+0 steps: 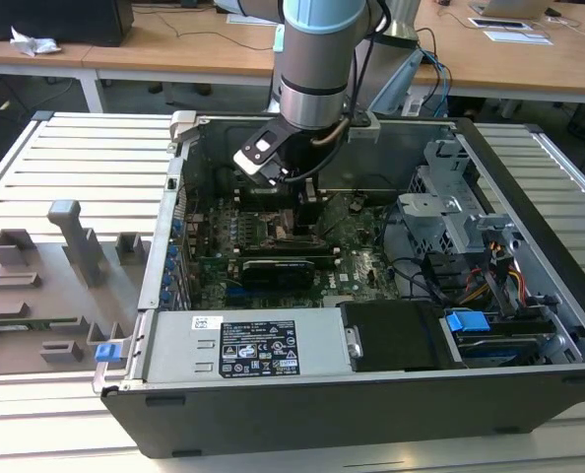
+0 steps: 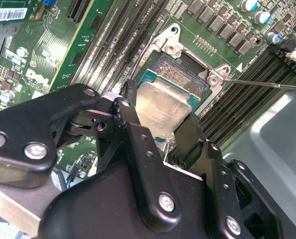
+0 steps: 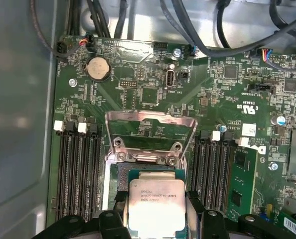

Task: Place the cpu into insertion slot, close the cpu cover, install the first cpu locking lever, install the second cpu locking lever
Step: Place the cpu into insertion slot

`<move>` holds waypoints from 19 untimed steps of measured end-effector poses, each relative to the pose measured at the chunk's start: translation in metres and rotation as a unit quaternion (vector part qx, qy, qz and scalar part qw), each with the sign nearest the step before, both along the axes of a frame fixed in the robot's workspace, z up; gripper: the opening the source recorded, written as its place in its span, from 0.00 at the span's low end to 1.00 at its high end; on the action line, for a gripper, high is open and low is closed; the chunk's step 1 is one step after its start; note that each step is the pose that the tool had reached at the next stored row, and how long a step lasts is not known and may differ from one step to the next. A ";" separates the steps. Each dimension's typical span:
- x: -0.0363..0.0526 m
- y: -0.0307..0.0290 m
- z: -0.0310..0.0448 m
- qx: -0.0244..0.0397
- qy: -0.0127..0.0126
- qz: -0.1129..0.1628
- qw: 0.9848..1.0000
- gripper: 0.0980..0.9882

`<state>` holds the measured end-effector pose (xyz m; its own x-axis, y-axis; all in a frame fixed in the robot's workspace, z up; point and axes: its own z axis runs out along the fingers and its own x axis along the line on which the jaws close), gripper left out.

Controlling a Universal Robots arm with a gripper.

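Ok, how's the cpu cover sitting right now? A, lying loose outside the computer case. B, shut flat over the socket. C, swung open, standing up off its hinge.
C: in the first wrist view the cpu cover stands tilted up, the green board visible through its window, while the hand grips the cpu.

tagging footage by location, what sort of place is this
Probably a robotics lab: an open computer case on a slatted metal table, the gripper holding the cpu inside it, desks behind.
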<state>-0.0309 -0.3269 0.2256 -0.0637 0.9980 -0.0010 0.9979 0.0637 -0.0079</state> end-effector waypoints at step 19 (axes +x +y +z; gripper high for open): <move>0.0000 0.0000 -0.0002 -0.004 0.000 -0.094 0.996 0.50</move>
<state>-0.0309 -0.3269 0.2254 0.1247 0.9922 -0.0085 0.9922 -0.1247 -0.0078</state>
